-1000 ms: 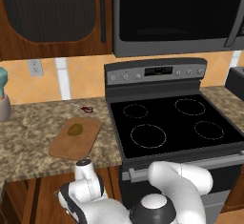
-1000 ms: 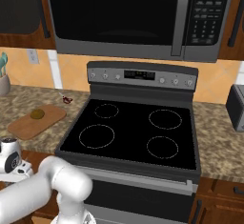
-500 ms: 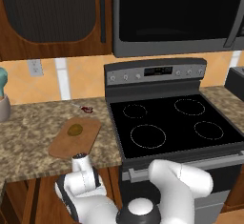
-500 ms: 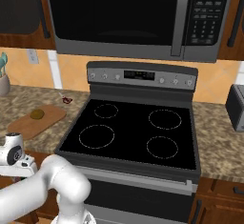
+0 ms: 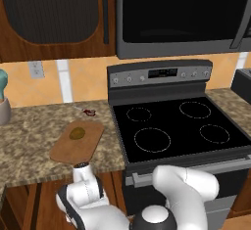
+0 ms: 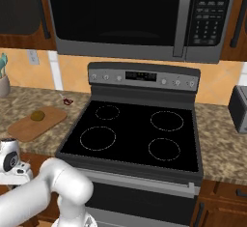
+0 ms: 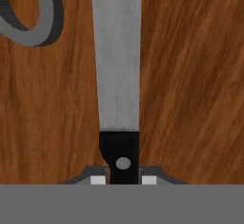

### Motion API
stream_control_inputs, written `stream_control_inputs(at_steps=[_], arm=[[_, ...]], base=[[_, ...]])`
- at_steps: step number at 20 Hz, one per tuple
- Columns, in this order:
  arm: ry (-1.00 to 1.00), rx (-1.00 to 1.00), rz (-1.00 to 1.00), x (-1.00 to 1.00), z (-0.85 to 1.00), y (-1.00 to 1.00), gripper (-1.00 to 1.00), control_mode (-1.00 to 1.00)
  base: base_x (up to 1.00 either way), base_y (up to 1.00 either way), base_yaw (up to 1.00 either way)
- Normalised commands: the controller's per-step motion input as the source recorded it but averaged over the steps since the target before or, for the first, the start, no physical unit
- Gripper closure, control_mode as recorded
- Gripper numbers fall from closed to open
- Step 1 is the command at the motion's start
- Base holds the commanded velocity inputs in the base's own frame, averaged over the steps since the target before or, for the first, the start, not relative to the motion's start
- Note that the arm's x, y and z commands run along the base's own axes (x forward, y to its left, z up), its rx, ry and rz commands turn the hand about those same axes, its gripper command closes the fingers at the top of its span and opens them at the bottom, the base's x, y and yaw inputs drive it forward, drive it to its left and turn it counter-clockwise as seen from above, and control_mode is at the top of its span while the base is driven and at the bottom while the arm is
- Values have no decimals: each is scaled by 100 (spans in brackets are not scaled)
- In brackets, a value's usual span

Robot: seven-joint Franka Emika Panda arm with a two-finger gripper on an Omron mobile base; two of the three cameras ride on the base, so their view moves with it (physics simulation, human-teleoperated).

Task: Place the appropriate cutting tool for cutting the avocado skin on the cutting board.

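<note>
On the speckled granite bench (image 5: pixel 29 141), at nine o'clock from the black four-ring stove (image 5: pixel 176 126), lies one cutting board (image 5: pixel 78 141) with one avocado (image 5: pixel 76 133) on it; red-handled scissors (image 5: pixel 88 111) sit at twelve o'clock from the board. A microwave (image 6: pixel 130 18) hangs above the stove. The hand view alone shows one knife (image 7: pixel 117 66) on a brown wooden surface (image 7: pixel 190 75), the jaws (image 7: pixel 123 180) clenched on its black handle, and a grey ring (image 7: pixel 33 13) at ten o'clock.
</note>
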Motion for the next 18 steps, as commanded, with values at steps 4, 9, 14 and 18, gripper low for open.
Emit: stream_control_inputs(at_steps=[4,9,14,18], arm=[[-9,0,28,-43,24,0,100,-100],[2,6,39,-3,91,1,100,-100],[18,6,44,-6,77,4,100,-100],[18,3,47,-26,71,2,100,-100]], base=[[0,0,0],[0,0,0],[0,0,0],[0,0,0]])
